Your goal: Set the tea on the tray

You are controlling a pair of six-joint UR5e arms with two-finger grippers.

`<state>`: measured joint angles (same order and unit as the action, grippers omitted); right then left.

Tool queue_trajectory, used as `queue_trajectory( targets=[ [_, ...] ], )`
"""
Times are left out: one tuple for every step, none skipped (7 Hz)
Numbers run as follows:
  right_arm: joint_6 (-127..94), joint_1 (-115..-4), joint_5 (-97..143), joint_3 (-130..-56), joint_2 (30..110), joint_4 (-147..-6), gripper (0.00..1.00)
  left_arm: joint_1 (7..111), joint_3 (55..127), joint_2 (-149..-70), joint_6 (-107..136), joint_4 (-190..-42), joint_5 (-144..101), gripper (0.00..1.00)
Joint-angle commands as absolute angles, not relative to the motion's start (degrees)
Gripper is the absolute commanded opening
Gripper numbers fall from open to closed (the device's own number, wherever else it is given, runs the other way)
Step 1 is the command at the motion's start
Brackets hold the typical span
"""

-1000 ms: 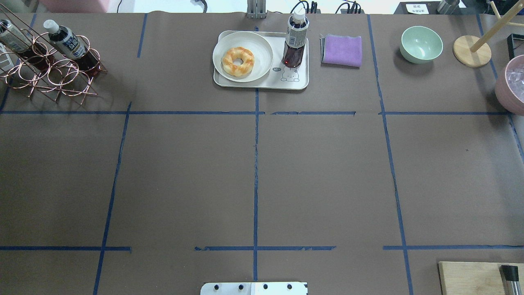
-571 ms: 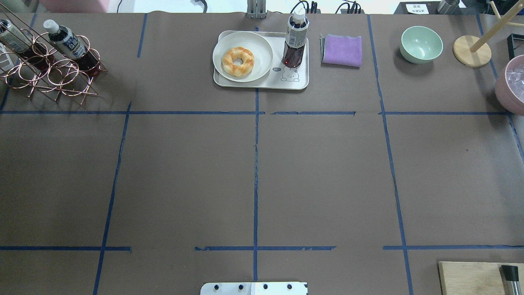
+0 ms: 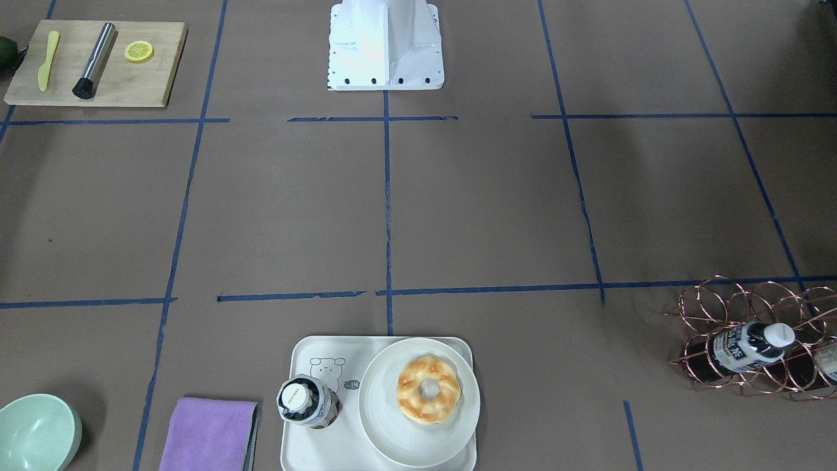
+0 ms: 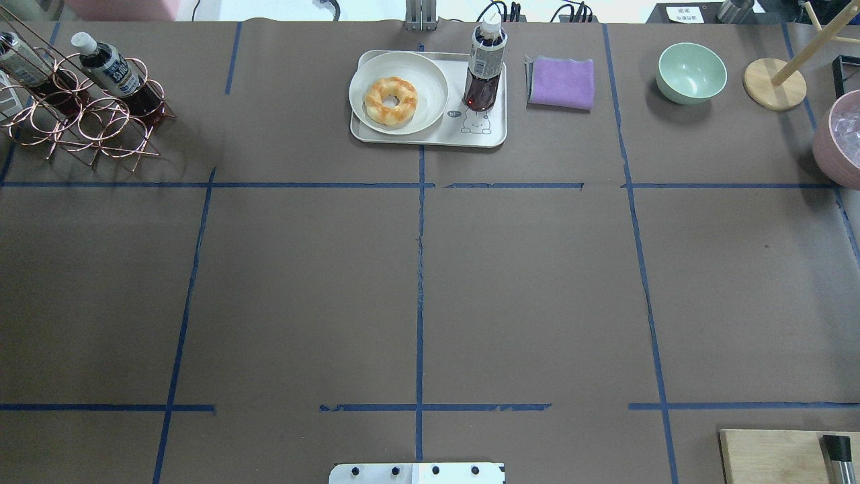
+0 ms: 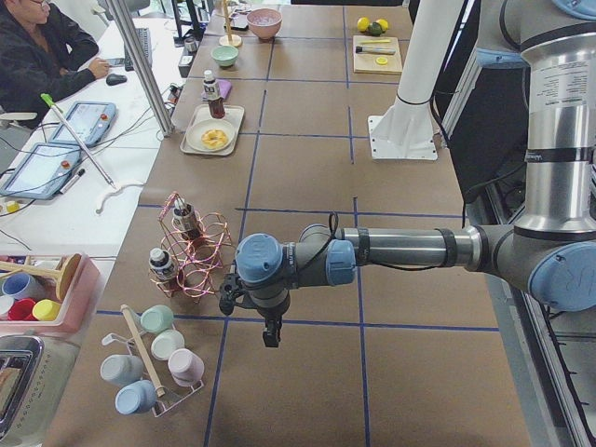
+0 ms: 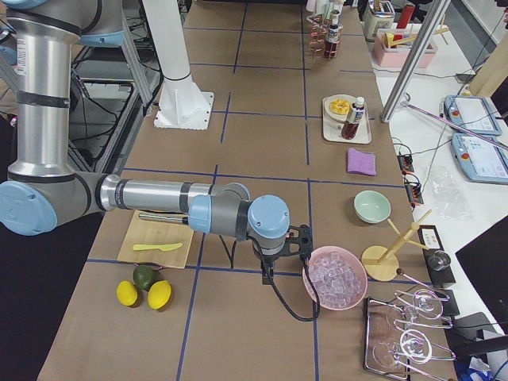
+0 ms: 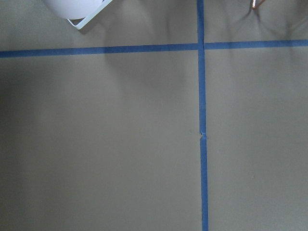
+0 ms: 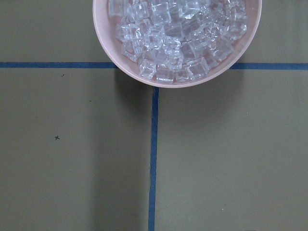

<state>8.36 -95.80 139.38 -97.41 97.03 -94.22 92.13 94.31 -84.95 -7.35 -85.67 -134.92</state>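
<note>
A tea bottle (image 4: 485,67) with a white cap stands upright on the cream-white tray (image 4: 430,139), beside its cartoon animal. It also shows in the front-facing view (image 3: 307,402) on the tray (image 3: 314,353). Two more tea bottles (image 4: 111,70) lie in a copper wire rack (image 4: 87,121) at the far left. My left gripper (image 5: 271,337) hangs over bare table near the rack, far from the tray; I cannot tell if it is open. My right gripper (image 6: 265,276) hangs beside the pink ice bowl; I cannot tell its state either.
A round plate (image 4: 430,81) with a doughnut (image 4: 390,101) fills the tray's left part. A purple cloth (image 4: 562,82), green bowl (image 4: 691,72) and wooden stand (image 4: 774,84) lie to its right. A pink bowl of ice (image 8: 178,38) and a wooden board (image 3: 98,65) sit at the right end.
</note>
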Motion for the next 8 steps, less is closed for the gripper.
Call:
queue_trajectory(
  targets=[
    [8.44,-95.8,139.31,-97.38,97.03,-94.22,1.0,92.11,93.61,-84.99,-7.29,-86.48,-134.91,1.0],
    [8.44,-95.8,139.31,-97.47,97.03,-94.13,1.0,92.11,93.6,-84.99,-7.38,-86.48,-134.91,1.0],
    [8.44,-95.8,139.31,-97.38,96.94,-94.22,1.0,92.11,93.6,-84.99,-7.3,-87.01,-134.91,1.0],
    [8.35,-95.8,139.31,-97.38,96.94,-94.13,1.0,92.11,93.08,-84.99,-7.29,-87.45,-134.91,1.0],
    [8.35,-95.8,139.31,-97.47,96.94,-94.13,1.0,92.11,92.99,-85.08,-7.38,-87.45,-134.91,1.0],
    [8.35,-95.8,139.31,-97.47,96.94,-94.13,1.0,92.11,92.99,-85.08,-7.38,-87.45,-134.91,1.0],
    [8.44,-95.8,139.31,-97.47,96.94,-94.13,1.0,92.11,92.99,-85.08,-7.38,-87.45,-134.91,1.0],
    [8.44,-95.8,139.31,-97.47,96.94,-94.13,1.0,92.11,92.99,-85.08,-7.38,-87.45,-134.91,1.0]
  ],
)
